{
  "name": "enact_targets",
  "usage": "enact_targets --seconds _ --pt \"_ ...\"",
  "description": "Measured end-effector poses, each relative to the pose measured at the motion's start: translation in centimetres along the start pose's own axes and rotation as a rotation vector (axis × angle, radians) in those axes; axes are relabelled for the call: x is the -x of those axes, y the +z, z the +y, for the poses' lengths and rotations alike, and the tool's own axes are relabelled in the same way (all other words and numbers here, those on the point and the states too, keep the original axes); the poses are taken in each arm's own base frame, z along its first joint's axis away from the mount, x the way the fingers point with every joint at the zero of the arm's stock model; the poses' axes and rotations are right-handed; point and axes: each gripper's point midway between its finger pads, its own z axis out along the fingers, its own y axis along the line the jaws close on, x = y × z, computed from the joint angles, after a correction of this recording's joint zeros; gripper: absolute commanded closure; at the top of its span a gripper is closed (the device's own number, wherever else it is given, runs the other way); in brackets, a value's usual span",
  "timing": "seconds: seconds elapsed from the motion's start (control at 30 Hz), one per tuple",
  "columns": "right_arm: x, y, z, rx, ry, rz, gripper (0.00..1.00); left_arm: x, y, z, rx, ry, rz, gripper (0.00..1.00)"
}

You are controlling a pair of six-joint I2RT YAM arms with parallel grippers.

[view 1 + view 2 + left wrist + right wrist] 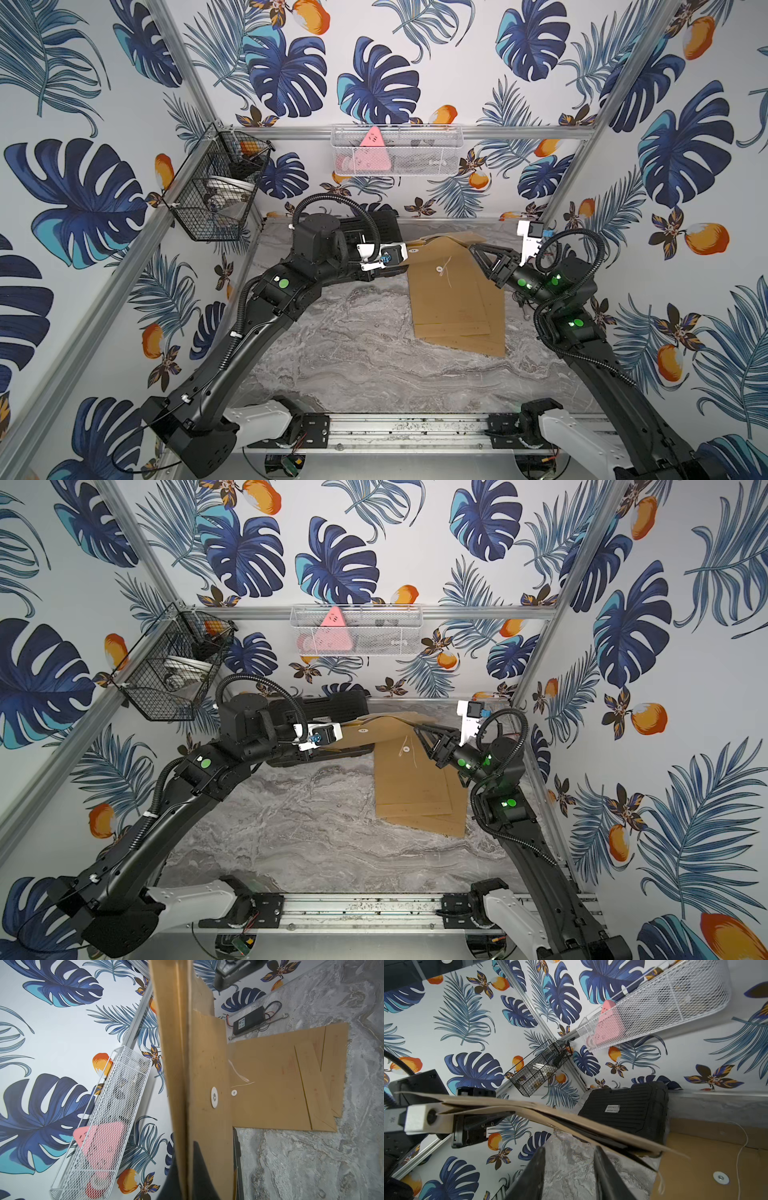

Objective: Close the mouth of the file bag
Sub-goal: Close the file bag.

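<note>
MARBLE AND PAPER: A grey marble-patterned table (353, 357) carries a brown file bag (444, 299) at about two o'clock. The bag rests on a fanned pile of similar envelopes (494, 332), and its flap end, toward twelve o'clock, is raised off the surface. A black ribbed case (623, 1109) lies at eleven o'clock against the back wall. At the three o'clock edge, just beside the pile, lie a black power brick (248, 1020) with loose wires and a metal spanner (279, 1017).

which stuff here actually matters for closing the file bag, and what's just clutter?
Job: file bag, its flap clamped in the left gripper, string, open right gripper.
Clutter: black case, white mesh basket, black wire basket, power adapter.
</note>
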Motion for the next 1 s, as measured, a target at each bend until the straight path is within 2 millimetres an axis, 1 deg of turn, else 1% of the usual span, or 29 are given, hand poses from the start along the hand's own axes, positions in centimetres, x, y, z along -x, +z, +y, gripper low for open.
enact_targets --seconds 0.13,0.2,0.23,0.27,0.37,0.43,0.5,0.53,0.6,0.67,0.73,0.8,0.83,0.9,0.97,1.0 --pt "-1.8 1.2 -0.8 0.001 0.044 0.049 0.66 0.2 0.3 0.0 -0.011 -0.018 -0.015 1.0" --pt "-2.3 1.4 -0.5 0.014 0.048 0.065 0.7 0.2 0.6 0.1 -0.013 -0.022 -0.011 1.0" --pt "-2.3 1.4 -0.1 0.023 0.034 0.067 0.71 0.2 0.8 0.3 -0.012 -0.023 -0.007 1.0" --pt "-2.4 1.3 0.2 0.033 0.026 0.07 0.69 0.1 0.9 0.5 -0.012 -0.023 -0.002 1.0" --pt "-2.4 0.6 1.2 0.052 -0.016 0.08 0.54 -0.3 1.4 0.7 -0.01 -0.027 0.019 1.0" --pt "-2.1 -0.1 1.8 0.048 -0.045 0.077 0.45 -0.6 1.6 0.7 -0.012 -0.021 0.032 1.0" --pt "-1.1 -0.6 2.5 0.036 -0.076 0.064 0.37 -0.9 1.8 0.3 -0.022 -0.02 0.036 1.0" --pt "-0.3 -0.7 3.1 0.033 -0.104 0.054 0.32 -1.1 1.9 0.0 -0.03 -0.02 0.037 1.0" --pt "1.2 -0.7 3.8 0.023 -0.161 0.044 0.27 -1.3 2.0 -0.5 -0.049 -0.025 0.037 1.0" --pt "2.2 -0.1 4.1 0.013 -0.222 0.057 0.25 -1.2 2.1 -0.9 -0.067 -0.03 0.03 1.0" --pt "2.5 0.8 3.7 -0.007 -0.273 0.092 0.25 -1.1 2.2 -1.2 -0.084 -0.034 0.02 1.0" --pt "2.2 1.4 2.8 -0.033 -0.29 0.135 0.27 -1.1 2.3 -1.5 -0.1 -0.039 0.012 1.0" --pt "1.8 1.5 2.8 -0.026 -0.295 0.161 0.29 -1.1 2.4 -1.6 -0.107 -0.042 0.013 1.0" --pt "1.3 1.6 3.3 0.01 -0.301 0.185 0.34 -1.0 2.6 -1.4 -0.11 -0.046 0.013 1.0" --pt "0.2 1.5 3.7 0.049 -0.289 0.213 0.38 -0.9 2.7 -1.2 -0.107 -0.05 0.013 1.0" --pt "-0.8 1.4 3.6 0.066 -0.275 0.231 0.4 -0.9 2.7 -1.1 -0.106 -0.055 0.014 1.0"
